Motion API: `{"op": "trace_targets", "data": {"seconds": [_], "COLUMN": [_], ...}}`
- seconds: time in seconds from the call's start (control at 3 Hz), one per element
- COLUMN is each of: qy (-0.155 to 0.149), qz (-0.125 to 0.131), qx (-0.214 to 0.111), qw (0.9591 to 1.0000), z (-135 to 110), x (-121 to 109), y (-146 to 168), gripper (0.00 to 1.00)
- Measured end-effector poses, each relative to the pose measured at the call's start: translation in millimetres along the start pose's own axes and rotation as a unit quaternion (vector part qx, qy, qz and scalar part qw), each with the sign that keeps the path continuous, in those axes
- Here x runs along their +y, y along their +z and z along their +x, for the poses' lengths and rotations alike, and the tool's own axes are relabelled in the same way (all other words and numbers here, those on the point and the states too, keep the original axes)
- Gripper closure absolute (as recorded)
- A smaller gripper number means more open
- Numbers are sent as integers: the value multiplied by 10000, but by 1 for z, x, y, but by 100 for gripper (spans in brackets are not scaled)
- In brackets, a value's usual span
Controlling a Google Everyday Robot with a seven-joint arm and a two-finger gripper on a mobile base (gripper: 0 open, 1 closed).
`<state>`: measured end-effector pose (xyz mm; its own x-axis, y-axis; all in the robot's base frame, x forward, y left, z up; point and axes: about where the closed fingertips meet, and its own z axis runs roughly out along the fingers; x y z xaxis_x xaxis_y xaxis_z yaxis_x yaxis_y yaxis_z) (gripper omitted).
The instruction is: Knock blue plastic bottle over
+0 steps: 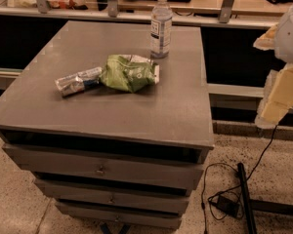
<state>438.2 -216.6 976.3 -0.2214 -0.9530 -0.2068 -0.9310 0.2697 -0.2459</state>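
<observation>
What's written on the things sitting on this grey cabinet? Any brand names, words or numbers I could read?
No text can be quoted.
Label of the blue plastic bottle: dark print on white, too blurred to read.
Front of the green snack bag: pale markings, unreadable.
The foil wrapper: nothing legible.
The end effector, at the right edge beside the cabinet: no writing visible.

The one camera looks from high and in front, tilted down on the grey drawer cabinet (112,113), at middle distance, facing the metal rail (88,14) behind. The gripper (276,104) hangs near the lens at the right edge; the cabinet lies left of its jaws, farther away.
</observation>
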Motion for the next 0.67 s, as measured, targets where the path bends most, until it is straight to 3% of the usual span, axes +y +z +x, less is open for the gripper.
{"op": "trace_targets", "data": {"seconds": [0.33, 0.67], "qy": [0, 174], "qz": [1, 216], "qx": [0, -335], "qw": [10000, 9991], "z": [0, -9], "x": [0, -16], "y": [0, 1], "gripper": [0, 0]}}
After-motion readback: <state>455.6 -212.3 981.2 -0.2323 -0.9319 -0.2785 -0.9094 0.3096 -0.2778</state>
